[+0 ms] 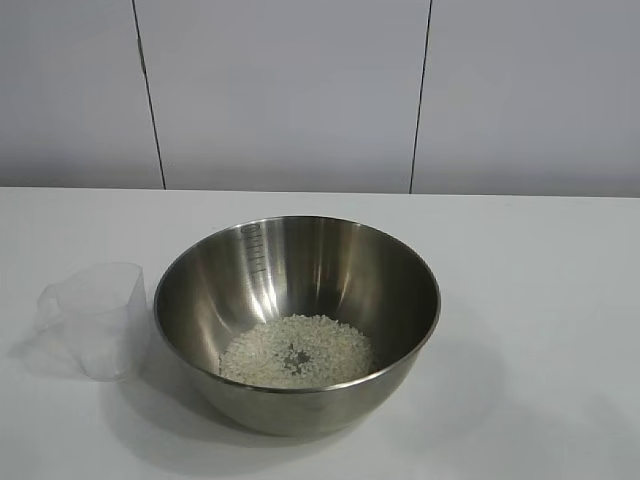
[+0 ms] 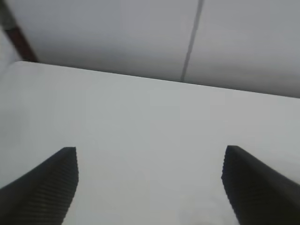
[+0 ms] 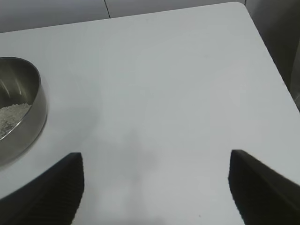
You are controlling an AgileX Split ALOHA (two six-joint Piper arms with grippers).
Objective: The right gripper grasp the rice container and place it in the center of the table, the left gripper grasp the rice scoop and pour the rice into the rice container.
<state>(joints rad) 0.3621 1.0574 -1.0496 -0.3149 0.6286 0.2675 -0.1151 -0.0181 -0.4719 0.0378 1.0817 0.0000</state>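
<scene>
Judging from the layout, we consider the pour complete: the rice (image 1: pixel 296 351) lies in the rice container (image 1: pixel 297 322), which stands mid-tabletop, and the rice scoop (image 1: pixel 93 318) stands upright and apparently empty just beside it. Both grippers hold nothing: the left gripper (image 2: pixel 149 185) has its 2 fingers spread over bare tabletop, and the right gripper (image 3: pixel 155 187) has its fingers spread beside the container. We see 1 risk: an arm sweeping low could knock the light scoop over. The tabletop (image 1: pixel 540 300) is plain white, backed by pale wall panels (image 1: pixel 285 95) with dark seams.
</scene>
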